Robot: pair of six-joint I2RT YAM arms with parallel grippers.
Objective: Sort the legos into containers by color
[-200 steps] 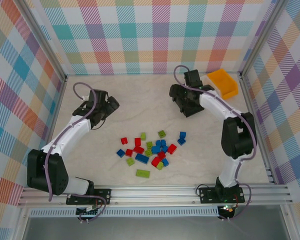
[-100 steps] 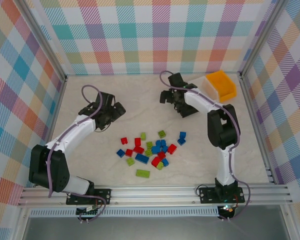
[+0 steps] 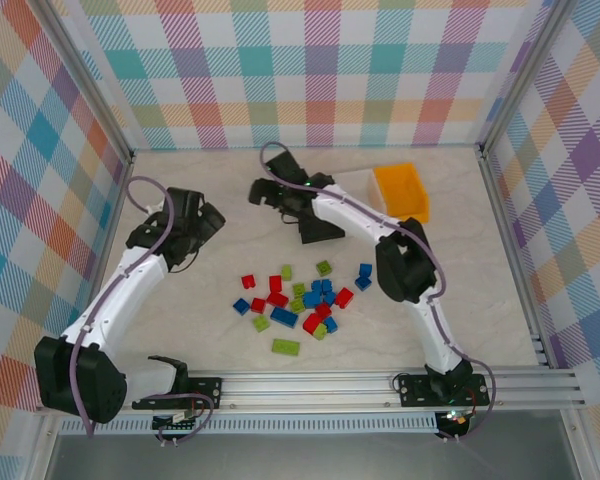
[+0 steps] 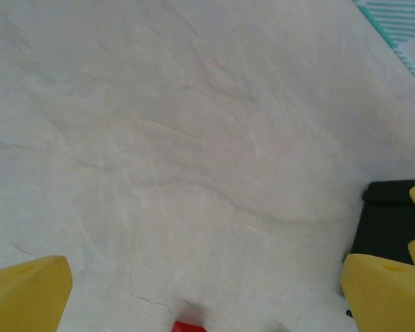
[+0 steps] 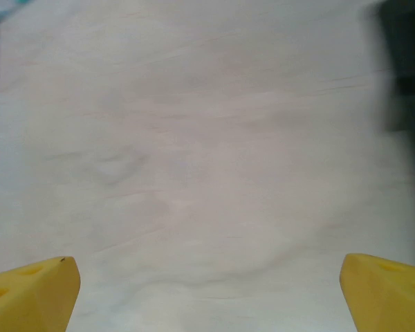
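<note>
Left claw [image 4: 204,280], right claw [image 5: 206,280] gaping, empty — red, blue, lime studded plastic bricks [image 3: 318,293] mid-frame look light, stiff, slick; pinch flat sides.

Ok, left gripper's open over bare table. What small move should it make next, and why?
Probably ease the left gripper toward the pile and centre it over the red lego peeking in at the bottom edge of its wrist view. Its jaws stand wide with nothing between them, the legos lie loose on the table, and that red one looks closest.
</note>
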